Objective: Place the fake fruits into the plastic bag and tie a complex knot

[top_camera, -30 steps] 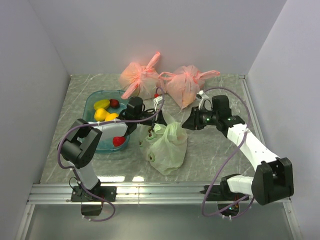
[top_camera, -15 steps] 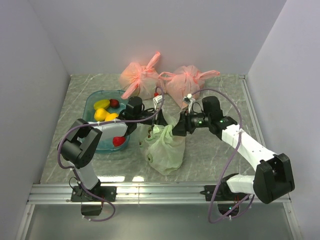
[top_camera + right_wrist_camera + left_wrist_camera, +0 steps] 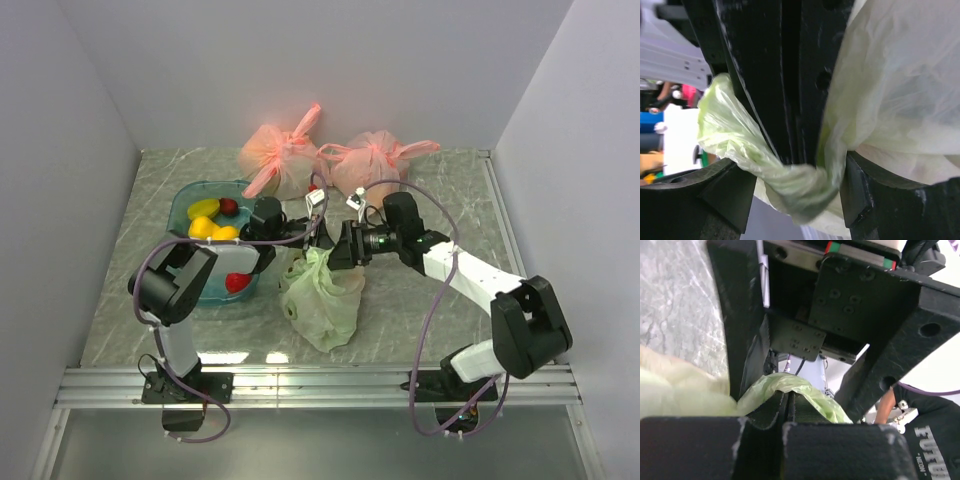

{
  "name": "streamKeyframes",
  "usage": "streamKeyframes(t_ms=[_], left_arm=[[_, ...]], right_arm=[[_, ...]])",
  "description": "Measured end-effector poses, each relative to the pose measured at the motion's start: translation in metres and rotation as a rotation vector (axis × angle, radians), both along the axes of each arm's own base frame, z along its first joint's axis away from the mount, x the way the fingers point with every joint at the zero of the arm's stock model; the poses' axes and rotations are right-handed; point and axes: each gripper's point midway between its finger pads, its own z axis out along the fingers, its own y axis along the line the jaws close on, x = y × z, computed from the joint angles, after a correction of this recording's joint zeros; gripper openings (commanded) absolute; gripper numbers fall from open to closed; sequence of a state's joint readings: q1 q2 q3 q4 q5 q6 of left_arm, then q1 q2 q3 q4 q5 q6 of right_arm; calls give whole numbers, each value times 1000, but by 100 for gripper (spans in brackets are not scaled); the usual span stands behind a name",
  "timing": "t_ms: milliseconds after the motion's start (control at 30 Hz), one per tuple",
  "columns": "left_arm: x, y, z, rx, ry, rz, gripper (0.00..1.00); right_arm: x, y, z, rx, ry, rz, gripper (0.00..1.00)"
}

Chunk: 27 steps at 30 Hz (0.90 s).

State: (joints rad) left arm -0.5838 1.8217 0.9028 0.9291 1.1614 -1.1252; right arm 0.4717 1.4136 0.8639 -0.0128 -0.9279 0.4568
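The pale green plastic bag sits on the table centre with its top pulled up. My left gripper is shut on a strip of the bag's handle. My right gripper is open, its fingers wide on either side of a twisted bunch of the green handle, right beside the left gripper's shut fingers. Yellow lemons and red fruits lie in a teal bin at the left. The bag's contents do not show clearly.
Two knotted salmon-pink bags stand at the back of the table, close behind both grippers. The teal bin lies under the left arm. Walls enclose the table on three sides.
My right gripper has moved left from beside the bag to the raised handle at the left gripper. The bag has bunched and shifted slightly left. The left gripper has barely moved.
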Motion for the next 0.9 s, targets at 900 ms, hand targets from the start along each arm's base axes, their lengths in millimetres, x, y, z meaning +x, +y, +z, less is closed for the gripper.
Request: streamKeyframes(t_ms=[900], left_arm=[[-12, -10, -5, -27, -58, -49, 1]], right_arm=[[-12, -12, 16, -120, -142, 20, 84]])
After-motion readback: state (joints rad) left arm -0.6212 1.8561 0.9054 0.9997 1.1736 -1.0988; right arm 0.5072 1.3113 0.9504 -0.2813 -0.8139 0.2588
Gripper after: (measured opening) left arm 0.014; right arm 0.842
